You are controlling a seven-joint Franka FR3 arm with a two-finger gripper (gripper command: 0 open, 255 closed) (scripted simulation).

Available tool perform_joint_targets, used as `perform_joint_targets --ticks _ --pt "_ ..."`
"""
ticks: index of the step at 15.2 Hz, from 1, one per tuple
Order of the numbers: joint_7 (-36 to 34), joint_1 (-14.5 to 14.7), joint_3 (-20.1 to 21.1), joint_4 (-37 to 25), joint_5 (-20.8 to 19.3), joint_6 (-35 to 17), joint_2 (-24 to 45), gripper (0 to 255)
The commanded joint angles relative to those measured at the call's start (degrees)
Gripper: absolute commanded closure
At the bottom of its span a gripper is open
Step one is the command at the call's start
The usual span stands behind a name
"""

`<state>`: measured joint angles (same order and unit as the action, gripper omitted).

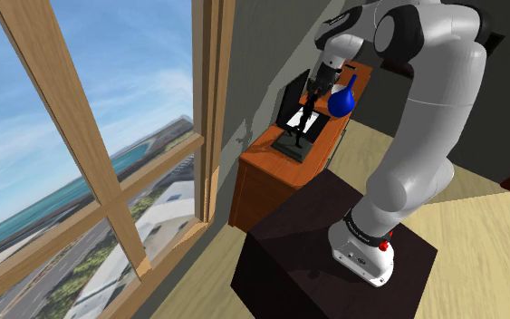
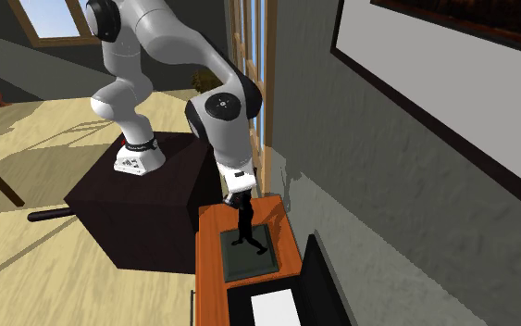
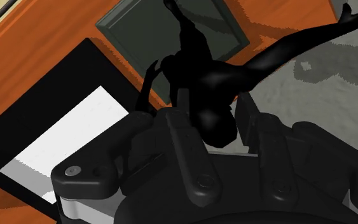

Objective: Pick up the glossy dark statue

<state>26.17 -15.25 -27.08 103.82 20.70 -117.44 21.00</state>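
Observation:
The glossy black statue (image 3: pixel 196 63) is a thin figure with spread limbs. It stands over a flat dark grey-green base (image 2: pixel 249 261) on an orange wooden cabinet (image 2: pixel 210 269). My gripper (image 3: pixel 212 102) comes down on the statue's top, and both fingers (image 3: pixel 184 127) press against the rounded upper part between them. From the shoulder view the gripper (image 1: pixel 313 98) sits just above the statue (image 1: pixel 302 125), whose feet reach down to the base (image 1: pixel 295 145). I cannot tell whether the feet still touch the base. In the second exterior view the gripper (image 2: pixel 241 206) clasps the statue (image 2: pixel 247 233) from above.
A blue vase (image 1: pixel 341 101) appears near the gripper in the shoulder view. A black slab with a white panel (image 3: pixel 63 133) lies next to the base. The grey wall and a wood-framed window (image 1: pixel 108 136) run along the cabinet's far side. The dark stand (image 1: pixel 334 254) is nearby.

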Motion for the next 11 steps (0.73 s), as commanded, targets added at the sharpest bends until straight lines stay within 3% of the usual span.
perform_joint_targets --ticks 1,11 --pt "-0.48 0.15 -0.22 -0.53 -0.55 1.20 -0.86 255" --pt "-2.61 0.48 -1.00 -4.48 -2.72 7.50 -3.78 255"
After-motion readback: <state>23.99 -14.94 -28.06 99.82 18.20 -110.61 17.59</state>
